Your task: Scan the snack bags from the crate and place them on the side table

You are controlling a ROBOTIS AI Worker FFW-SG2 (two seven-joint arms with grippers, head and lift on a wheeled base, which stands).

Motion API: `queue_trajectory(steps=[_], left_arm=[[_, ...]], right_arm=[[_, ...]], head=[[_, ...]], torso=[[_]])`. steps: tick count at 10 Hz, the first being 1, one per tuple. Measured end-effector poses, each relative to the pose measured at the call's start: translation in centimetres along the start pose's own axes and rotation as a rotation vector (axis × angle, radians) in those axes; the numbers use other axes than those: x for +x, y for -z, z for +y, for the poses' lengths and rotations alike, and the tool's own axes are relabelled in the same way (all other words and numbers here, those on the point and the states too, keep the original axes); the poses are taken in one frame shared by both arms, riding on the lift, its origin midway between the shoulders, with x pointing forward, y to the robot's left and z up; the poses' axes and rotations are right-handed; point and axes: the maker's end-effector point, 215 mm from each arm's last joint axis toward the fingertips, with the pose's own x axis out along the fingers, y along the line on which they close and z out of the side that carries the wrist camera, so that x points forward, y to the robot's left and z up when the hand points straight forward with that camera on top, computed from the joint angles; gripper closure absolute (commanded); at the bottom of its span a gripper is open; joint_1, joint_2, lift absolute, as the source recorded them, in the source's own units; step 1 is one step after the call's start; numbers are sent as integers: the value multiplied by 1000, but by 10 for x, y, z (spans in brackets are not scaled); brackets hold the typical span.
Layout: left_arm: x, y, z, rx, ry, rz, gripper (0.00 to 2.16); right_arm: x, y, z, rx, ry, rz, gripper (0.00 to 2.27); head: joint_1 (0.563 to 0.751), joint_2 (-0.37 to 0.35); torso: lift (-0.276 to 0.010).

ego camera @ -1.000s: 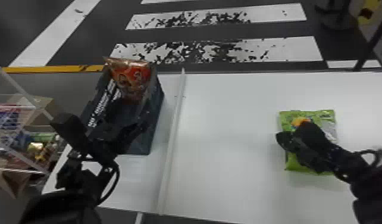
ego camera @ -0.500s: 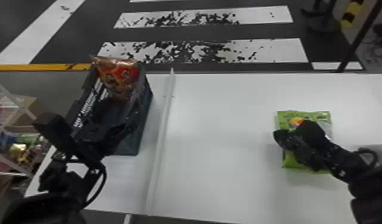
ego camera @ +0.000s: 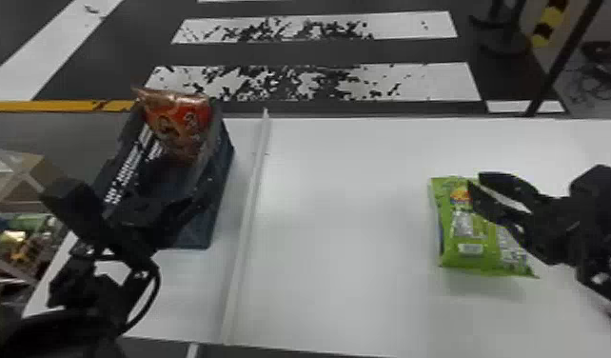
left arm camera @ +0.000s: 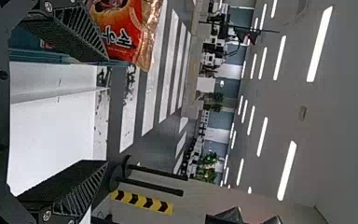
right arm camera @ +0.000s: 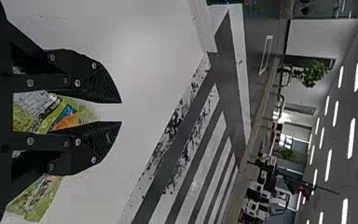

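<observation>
At the left of the head view, the orange-red snack bag [ego camera: 178, 121] stands in the dark crate [ego camera: 219, 176]. My left gripper [ego camera: 159, 207] is over the crate's near part. In the left wrist view my left gripper [left arm camera: 106, 112] is open, with the orange-red bag [left arm camera: 126, 28] beyond one finger. The green snack bag [ego camera: 466, 233] lies flat on the white table at the right. My right gripper [ego camera: 476, 181] stands open above its far right part. In the right wrist view the green bag [right arm camera: 67, 114] shows behind my right gripper [right arm camera: 121, 112], between and beside its fingers.
A raised white strip [ego camera: 247, 214] runs across the white table [ego camera: 342, 214] between crate and green bag. A wire rack [ego camera: 14, 171] with boxes and goods stands at the left. A dark pole [ego camera: 561, 62] rises beyond the table's far right.
The head view has shifted, moving the crate left in it. My right gripper has moved right and farther back over the green bag, and a gap now shows between its fingers.
</observation>
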Motion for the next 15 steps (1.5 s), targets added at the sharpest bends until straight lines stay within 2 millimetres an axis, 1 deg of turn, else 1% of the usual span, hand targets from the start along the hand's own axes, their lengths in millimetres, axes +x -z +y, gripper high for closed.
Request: queue_trajectory(steps=[1, 2, 3, 5, 6, 8, 10, 12, 13, 14, 15], left_arm=[[1, -1, -1, 0, 1, -1, 100], [1, -1, -1, -1, 3, -2, 100], [1, -1, -2, -2, 3, -2, 100], [0, -6, -5, 3, 9, -11, 100], [0, -11, -9, 7, 16, -17, 100], [1, -14, -20, 3, 21, -15, 100], [3, -7, -32, -13, 12, 32, 100], [5, -1, -41, -22, 15, 55, 100], [5, 2, -42, -26, 17, 63, 100], [5, 5, -43, -29, 17, 70, 100], [5, 7, -43, -31, 17, 73, 100]], right_arm=[[-18, 2, -24, 33, 47, 1, 26], [-34, 11, -47, 60, 91, 15, 29], [-49, 27, -65, 81, 131, 49, 33], [-78, 69, -89, 133, 188, 148, 33], [-91, 90, -96, 158, 207, 194, 33], [-109, 124, -103, 202, 222, 260, 36], [-117, 153, -104, 228, 228, 309, 36], [-119, 172, -108, 237, 228, 348, 66], [-117, 181, -109, 244, 220, 365, 137], [-114, 188, -112, 253, 217, 377, 279], [-111, 191, -114, 259, 210, 383, 566]], head=[[695, 21], [695, -18], [695, -38], [695, -109], [695, -142], [695, -184], [695, -230], [695, -254], [695, -263], [695, -269], [695, -272]], torso=[[-94], [-94], [-94], [-94], [-94], [-94], [-94], [-94], [-94], [-94], [-94]])
